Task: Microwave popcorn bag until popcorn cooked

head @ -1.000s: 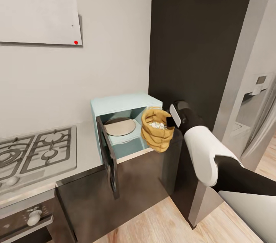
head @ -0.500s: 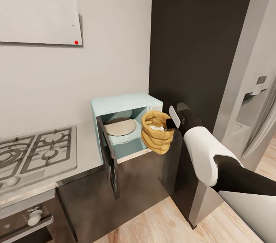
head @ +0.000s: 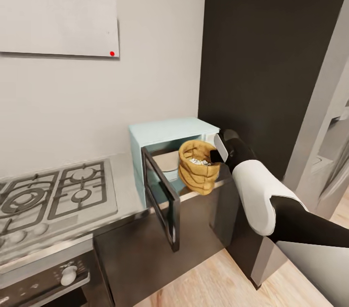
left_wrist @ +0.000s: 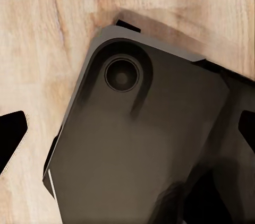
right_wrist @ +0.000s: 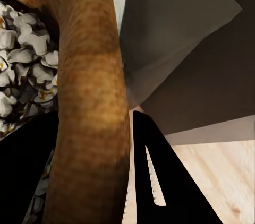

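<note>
One gripper [head: 214,157], the right, pinches the rolled rim of the bag [head: 198,167] and holds it in the air just in front of the open microwave [head: 169,154], above the front edge of the tabletop [head: 127,178]. The bag sits upright, its mouth showing pale popcorn [head: 198,161]. In the right wrist view, one dark finger [right_wrist: 159,181] lies on the outside of the tan rim [right_wrist: 90,102], with puffed white popcorn [right_wrist: 21,65] inside the bag. The microwave's dark door [head: 162,200] hangs swung out toward the robot, and a pale round plate [head: 167,161] lies inside. A gas hob [head: 48,198] is set into the tabletop beside the microwave. The left wrist view shows a dark robot part [left_wrist: 143,144] over the wooden floor [left_wrist: 42,38]; whether the left gripper is wide or narrow I cannot tell.
</note>
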Motion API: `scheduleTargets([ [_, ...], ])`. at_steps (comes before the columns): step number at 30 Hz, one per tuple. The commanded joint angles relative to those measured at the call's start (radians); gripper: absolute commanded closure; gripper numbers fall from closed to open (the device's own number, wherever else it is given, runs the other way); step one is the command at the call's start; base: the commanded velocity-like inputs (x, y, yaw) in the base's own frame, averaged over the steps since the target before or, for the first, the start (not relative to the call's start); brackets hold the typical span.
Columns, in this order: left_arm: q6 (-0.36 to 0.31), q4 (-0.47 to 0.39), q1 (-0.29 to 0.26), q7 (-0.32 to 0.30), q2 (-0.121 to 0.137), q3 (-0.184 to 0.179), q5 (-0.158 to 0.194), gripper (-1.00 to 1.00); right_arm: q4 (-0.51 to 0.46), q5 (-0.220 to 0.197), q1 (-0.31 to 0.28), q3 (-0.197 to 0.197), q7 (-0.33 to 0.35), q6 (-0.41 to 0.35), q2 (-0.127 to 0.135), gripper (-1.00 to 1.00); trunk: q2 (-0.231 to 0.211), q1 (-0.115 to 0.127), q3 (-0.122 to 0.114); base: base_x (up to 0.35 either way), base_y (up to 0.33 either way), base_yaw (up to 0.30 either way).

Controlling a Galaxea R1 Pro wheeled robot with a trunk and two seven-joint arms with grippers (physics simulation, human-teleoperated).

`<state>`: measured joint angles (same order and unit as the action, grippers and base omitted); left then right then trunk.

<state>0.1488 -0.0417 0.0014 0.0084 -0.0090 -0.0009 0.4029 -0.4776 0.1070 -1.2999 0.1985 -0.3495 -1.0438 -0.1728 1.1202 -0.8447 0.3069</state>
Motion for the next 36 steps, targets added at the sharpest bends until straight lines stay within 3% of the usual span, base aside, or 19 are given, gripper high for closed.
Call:
scheduleTargets([
  [1,0.002,-0.001,0.0,0.001,0.0,-0.001,0.004,-1.0,-0.001,0.01,-0.001,0.008,0.003,-0.003,-0.002,1.0,0.001,0.0,0.001,0.0,0.19,0.0],
  [9,0.002,-0.001,0.0,0.001,0.0,-0.001,0.004,-1.0,-0.001,0.008,-0.001,0.008,0.003,-0.003,-0.002,1.0,0.001,0.0,0.001,0.0,0.142,0.0],
  [36,0.002,-0.001,0.0,0.001,0.001,0.002,0.004,-1.0,0.067,0.01,-0.001,0.009,0.001,-0.003,-0.002,1.0,0.001,0.0,0.001,0.004,0.002,0.0],
])
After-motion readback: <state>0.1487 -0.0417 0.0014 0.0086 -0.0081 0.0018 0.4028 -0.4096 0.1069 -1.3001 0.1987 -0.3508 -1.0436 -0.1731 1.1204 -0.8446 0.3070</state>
